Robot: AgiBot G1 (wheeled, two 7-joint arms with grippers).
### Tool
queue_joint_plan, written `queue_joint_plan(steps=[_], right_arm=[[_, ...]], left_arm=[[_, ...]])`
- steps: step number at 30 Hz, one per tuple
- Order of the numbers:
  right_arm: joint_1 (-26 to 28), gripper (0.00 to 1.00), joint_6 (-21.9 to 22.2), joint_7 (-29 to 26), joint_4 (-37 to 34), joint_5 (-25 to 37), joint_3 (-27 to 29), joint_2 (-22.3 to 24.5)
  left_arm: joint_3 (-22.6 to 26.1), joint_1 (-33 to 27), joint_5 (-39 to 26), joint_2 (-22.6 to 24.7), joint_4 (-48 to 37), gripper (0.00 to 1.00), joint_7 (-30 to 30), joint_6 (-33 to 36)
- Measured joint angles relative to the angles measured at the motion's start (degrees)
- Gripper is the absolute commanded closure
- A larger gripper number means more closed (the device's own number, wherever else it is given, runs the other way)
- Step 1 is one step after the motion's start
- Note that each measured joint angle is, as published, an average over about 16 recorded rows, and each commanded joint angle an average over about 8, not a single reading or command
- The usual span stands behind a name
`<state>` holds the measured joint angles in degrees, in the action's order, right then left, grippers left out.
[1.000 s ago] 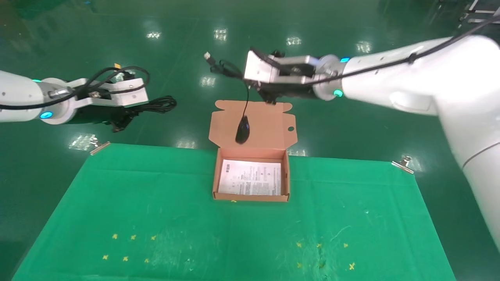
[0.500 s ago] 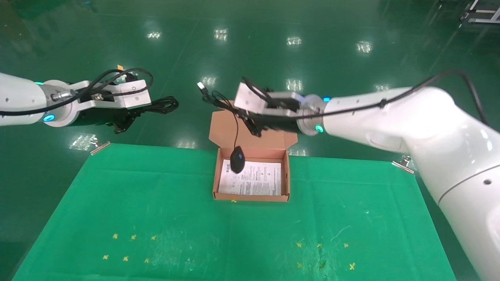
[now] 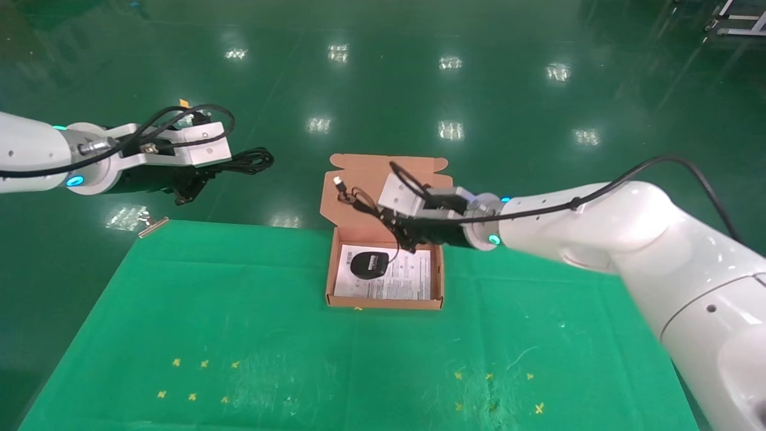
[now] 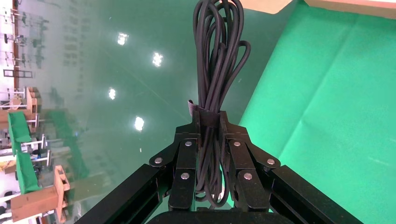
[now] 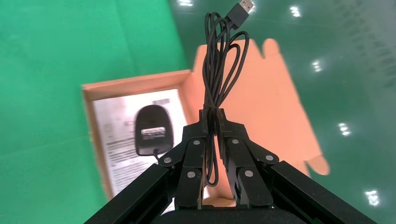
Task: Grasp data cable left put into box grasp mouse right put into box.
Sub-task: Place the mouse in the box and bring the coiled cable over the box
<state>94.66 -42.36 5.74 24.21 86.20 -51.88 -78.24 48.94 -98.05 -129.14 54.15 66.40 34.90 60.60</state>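
The orange-brown box [image 3: 328, 275] stands open at the far middle of the green cloth, flap lid up. The black mouse [image 3: 368, 264] lies underside up on the white sheet inside the box, also in the right wrist view [image 5: 151, 129]. My right gripper [image 3: 400, 234] hovers over the box's far right part, shut on the mouse's looped thin cord [image 5: 219, 70], whose USB plug [image 5: 241, 11] sticks out beyond the fingertips. My left gripper [image 3: 194, 179] is held off the table's far left, shut on the data cable [image 4: 216, 60], a thick black bundle.
The green cloth [image 3: 239, 335] covers the table, with small yellow marks near the front. Metal clips [image 3: 152, 226] hold its far corners. Glossy green floor lies beyond the table.
My right gripper has come down and toward me with the cord. The mouse, hanging before the lid a second ago, now lies on the box floor. The left arm has barely moved.
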Motion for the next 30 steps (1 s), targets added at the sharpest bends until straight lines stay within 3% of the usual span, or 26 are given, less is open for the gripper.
queue_joint_plan(steps=[4, 5, 19, 30], right_arm=[[-0.3, 0.03, -0.4, -0.4, 0.1, -0.9, -1.3, 0.1], [-0.4, 0.0, -0.5, -0.4, 0.3, -1.1, -1.6, 0.2], [-0.2, 0.0, -0.9, -2.1, 3.4, -2.1, -3.1, 3.1], [0.9, 0.0, -0.3, -5.6, 9.1, -1.5, -2.5, 11.2]], left_arm=[[0.0, 0.0, 0.0, 0.0, 0.0, 1.0, 0.0, 0.0], [0.0, 0.1, 0.0, 0.1, 0.0, 1.0, 0.0, 0.0], [1.2, 2.7, 1.5, 3.9, -2.6, 1.0, -2.6, -2.7], [3.4, 8.0, 5.1, 12.8, -11.9, 1.0, -13.0, -13.1]])
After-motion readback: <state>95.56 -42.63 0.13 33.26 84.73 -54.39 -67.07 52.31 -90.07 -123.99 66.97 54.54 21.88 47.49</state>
